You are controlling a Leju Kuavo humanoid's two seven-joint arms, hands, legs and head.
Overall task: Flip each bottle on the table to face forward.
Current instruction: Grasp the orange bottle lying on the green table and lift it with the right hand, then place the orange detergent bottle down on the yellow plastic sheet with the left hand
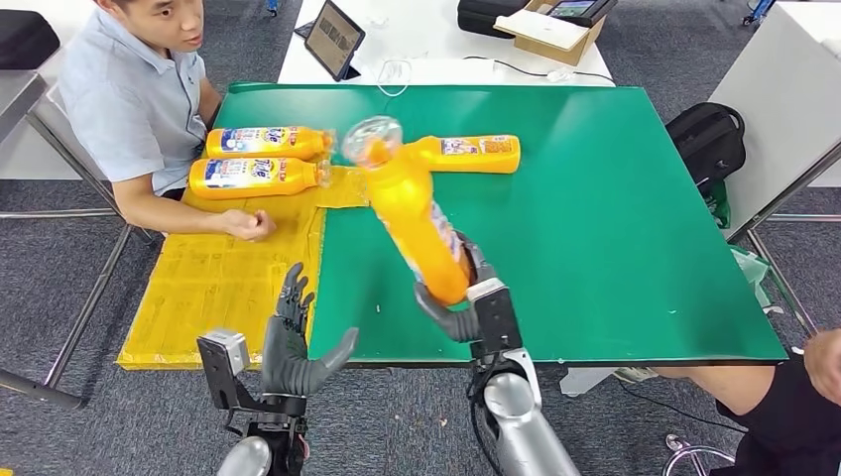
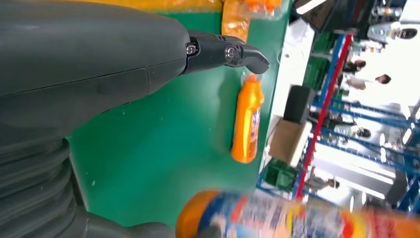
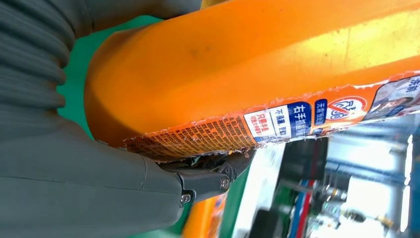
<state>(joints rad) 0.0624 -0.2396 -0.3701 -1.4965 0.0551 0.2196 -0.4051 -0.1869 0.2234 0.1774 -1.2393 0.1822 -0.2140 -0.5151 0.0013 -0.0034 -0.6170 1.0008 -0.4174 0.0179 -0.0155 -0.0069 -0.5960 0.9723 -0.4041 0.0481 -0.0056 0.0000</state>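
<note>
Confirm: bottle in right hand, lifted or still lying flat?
Lifted. The right hand grips the bottle by its base, tilted cap-up above the green table.

lighting was bright and even from overhead, shadows on the green table (image 1: 615, 248) pretty soft. head view was sharp, except the lifted bottle (image 1: 417, 223) smeared a bit at its cap end. in the left wrist view that bottle (image 2: 297, 218) was total motion blur, and the background windows blew out white.
</note>
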